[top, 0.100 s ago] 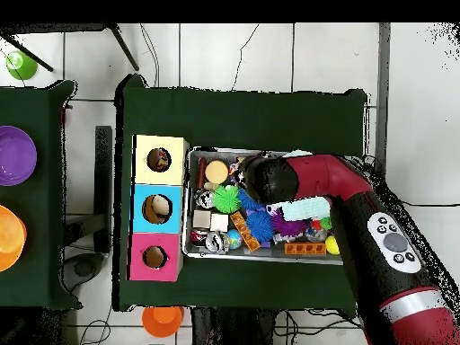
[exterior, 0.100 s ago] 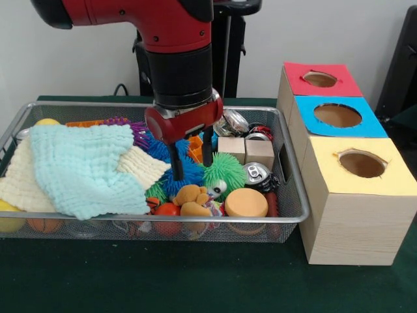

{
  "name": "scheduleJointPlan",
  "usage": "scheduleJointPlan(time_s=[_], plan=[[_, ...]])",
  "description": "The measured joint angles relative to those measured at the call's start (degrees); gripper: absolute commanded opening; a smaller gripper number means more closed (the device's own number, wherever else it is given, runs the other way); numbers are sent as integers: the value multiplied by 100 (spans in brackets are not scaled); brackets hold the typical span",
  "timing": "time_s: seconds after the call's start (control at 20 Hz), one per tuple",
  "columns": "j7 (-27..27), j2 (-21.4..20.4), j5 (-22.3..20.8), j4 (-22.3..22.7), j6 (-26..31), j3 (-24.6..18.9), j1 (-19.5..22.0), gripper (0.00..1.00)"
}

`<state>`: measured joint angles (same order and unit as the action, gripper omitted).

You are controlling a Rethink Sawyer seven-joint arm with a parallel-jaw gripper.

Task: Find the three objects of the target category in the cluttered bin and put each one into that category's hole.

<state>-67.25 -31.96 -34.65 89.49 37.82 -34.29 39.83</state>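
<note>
Wire bin [exterior, 0.100 s ago: 290,215] nearest | my gripper [exterior, 0.100 s ago: 191,161] spread, empty | blue spiky ball [exterior, 0.100 s ago: 184,171] soft, light: I'd pinch mid-body.

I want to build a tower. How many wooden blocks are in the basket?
2. One wooden block sits near the back of the basket, and the other block touches it on the side nearer the boxes with holes. More may be hidden under the cloths.

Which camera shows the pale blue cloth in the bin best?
The front view: the pale blue cloth lies spread over a cream cloth at one end of the wire bin, fully visible. In the overhead view, the arm hides nearly all of it.
</note>
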Motion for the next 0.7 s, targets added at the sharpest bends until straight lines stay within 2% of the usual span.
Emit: scheduleJointPlan(time_s=[0.7], plan=[[0, 193, -345, -24, -92, -1, -1, 100]])
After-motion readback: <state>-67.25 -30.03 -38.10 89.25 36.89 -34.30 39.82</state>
